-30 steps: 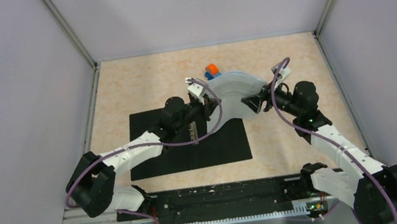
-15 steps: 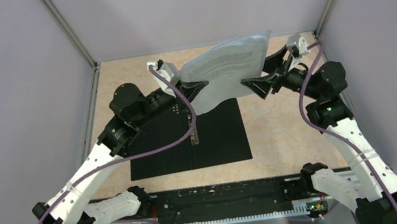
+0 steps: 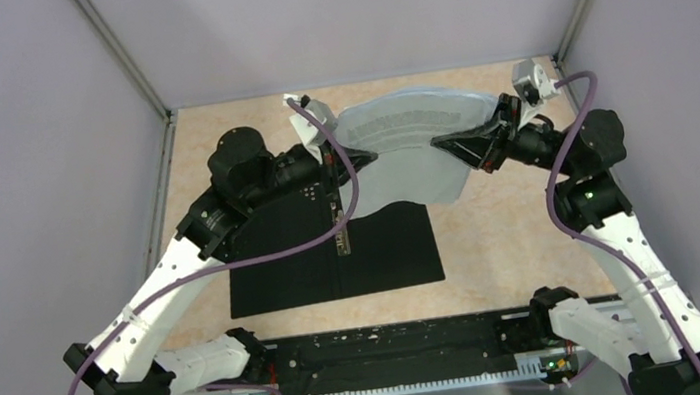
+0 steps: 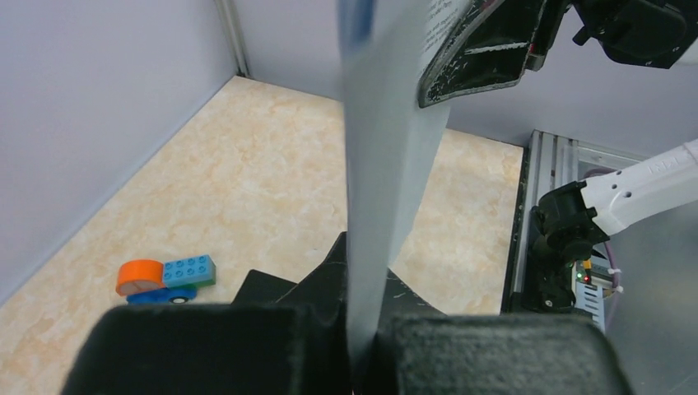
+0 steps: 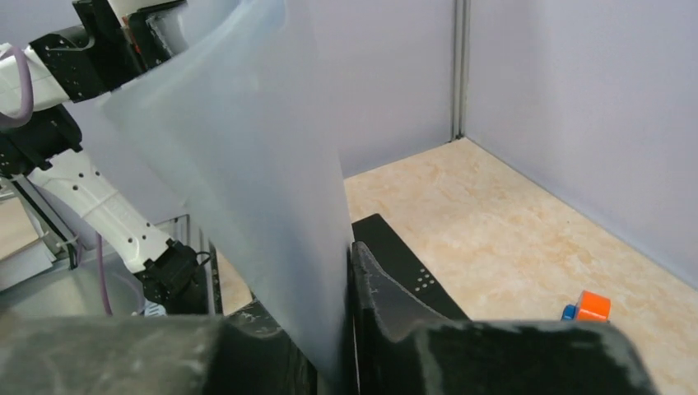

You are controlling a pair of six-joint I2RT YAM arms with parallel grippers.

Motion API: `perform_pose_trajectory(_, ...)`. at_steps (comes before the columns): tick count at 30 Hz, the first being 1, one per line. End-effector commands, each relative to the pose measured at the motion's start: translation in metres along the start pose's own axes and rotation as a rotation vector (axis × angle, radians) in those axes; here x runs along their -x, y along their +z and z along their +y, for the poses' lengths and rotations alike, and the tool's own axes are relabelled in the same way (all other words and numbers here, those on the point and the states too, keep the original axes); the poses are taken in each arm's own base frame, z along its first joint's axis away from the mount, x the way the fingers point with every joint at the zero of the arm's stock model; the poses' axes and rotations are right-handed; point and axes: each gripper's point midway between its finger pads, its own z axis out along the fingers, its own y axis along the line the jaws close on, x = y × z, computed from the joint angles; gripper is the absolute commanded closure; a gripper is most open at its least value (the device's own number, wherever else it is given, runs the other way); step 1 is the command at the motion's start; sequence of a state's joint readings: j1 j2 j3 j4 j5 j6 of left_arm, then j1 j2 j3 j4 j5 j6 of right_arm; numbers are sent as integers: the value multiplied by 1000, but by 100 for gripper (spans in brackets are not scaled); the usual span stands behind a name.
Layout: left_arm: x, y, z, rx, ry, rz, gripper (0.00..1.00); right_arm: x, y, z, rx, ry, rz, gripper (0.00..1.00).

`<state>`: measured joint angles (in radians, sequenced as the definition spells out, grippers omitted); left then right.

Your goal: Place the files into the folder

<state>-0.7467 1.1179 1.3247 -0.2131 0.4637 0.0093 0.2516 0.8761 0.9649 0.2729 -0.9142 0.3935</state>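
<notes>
Left gripper (image 3: 353,158), right gripper (image 3: 440,143) each clamped on files (image 3: 408,125) edge: 2-point hold so sheets hang spread above open folder (image 3: 383,254).

The files (image 3: 408,150) are thin frosted plastic, the folder (image 3: 383,254) matt black inside, the table (image 3: 511,228) smooth and marbled.

Pale white files (image 3: 406,155) with faint grey print lines, black folder (image 3: 373,255), beige marbled counter (image 3: 512,238), toy truck (image 4: 165,276) (orange and blue), purple cables (image 3: 233,265), lilac-grey walls (image 3: 18,148)
</notes>
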Motion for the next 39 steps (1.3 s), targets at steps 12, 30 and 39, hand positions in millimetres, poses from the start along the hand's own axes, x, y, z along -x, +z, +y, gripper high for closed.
perform_pose_trajectory(12, -21, 6, 35, 147, 35, -138, 30, -8, -5, -12, -61, -138, -74, 100)
perform_pose_trajectory(30, -110, 38, 115, 274, 116, -182, 32, -104, -7, -58, -72, -318, -110, 100)
perform_pose_trajectory(39, -133, 47, 134, 287, 124, -151, 30, -139, -13, -74, -122, -288, -83, 100)
